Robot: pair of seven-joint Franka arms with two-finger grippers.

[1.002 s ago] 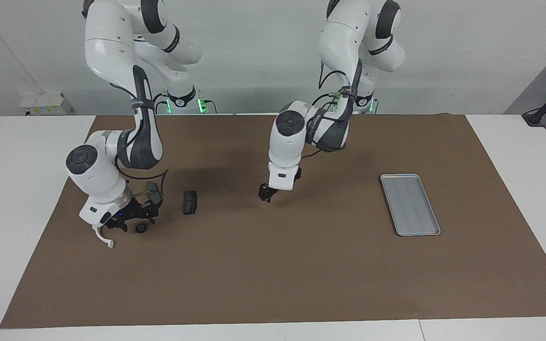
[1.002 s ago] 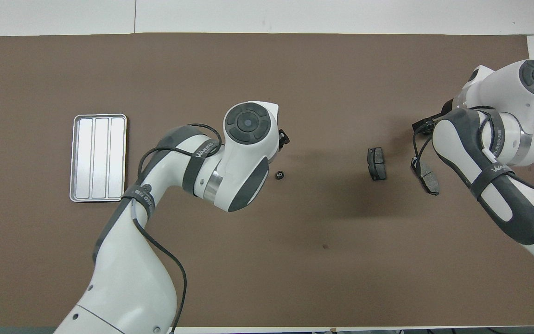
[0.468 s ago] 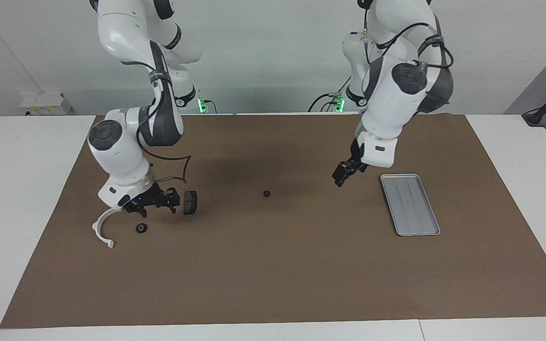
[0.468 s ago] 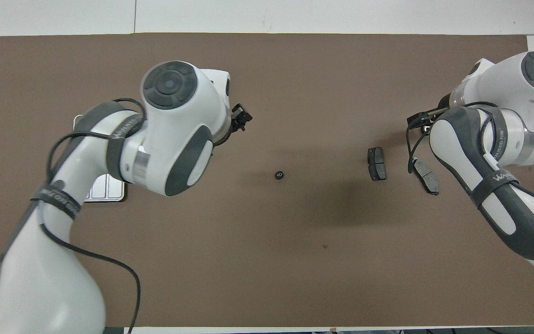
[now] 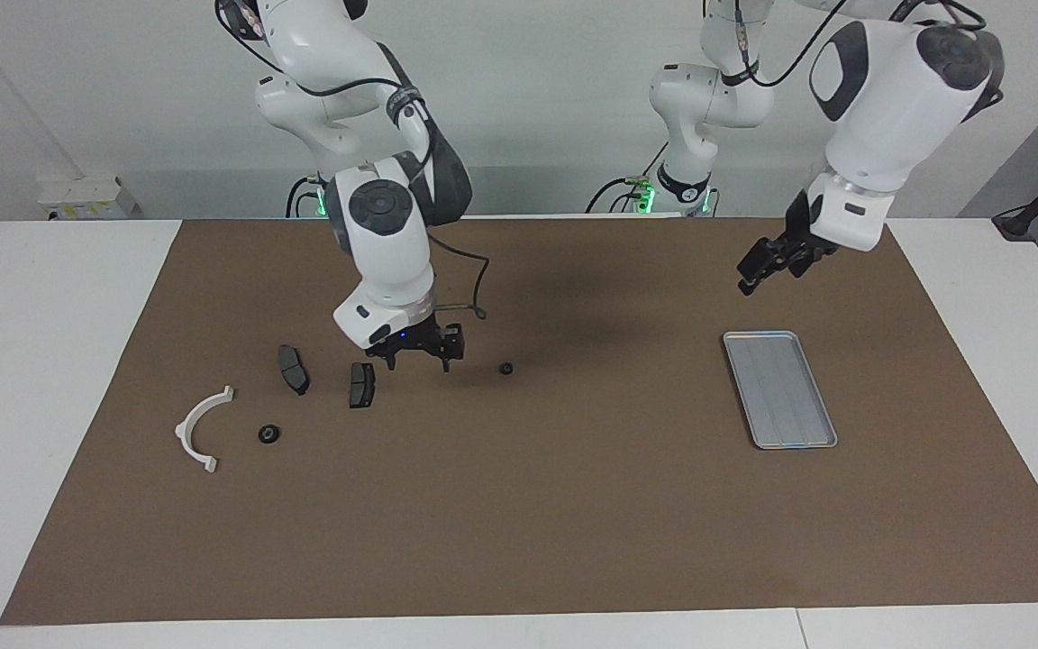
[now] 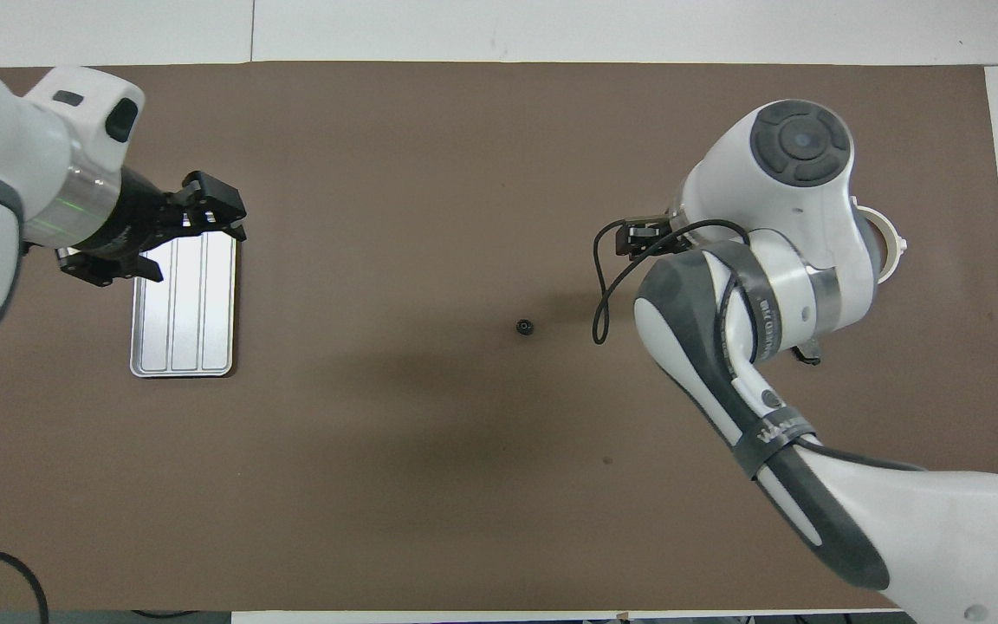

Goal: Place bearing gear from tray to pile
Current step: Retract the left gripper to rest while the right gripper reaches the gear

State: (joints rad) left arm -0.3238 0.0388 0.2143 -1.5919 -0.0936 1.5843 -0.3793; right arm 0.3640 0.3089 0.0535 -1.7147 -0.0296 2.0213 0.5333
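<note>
A small black bearing gear (image 5: 506,368) (image 6: 522,328) lies alone on the brown mat at mid-table. A second bearing gear (image 5: 268,434) rests by the pile: a white half-ring bracket (image 5: 199,428) (image 6: 889,247) and two dark brake pads (image 5: 294,368) (image 5: 361,385). My right gripper (image 5: 418,363) hangs open and empty well above the mat, between the nearer brake pad and the mid-table gear. The silver tray (image 5: 780,388) (image 6: 183,303) holds nothing. My left gripper (image 5: 767,266) (image 6: 197,253) is raised, open and empty, over the tray.
The brown mat (image 5: 573,505) covers most of the white table. In the overhead view my right arm hides the brake pads and part of the bracket. A white box (image 5: 86,198) sits at the table's back edge by the right arm.
My left gripper left the gear at mid-table and rose back toward the tray. My right gripper travelled from the bracket past the brake pads toward that gear.
</note>
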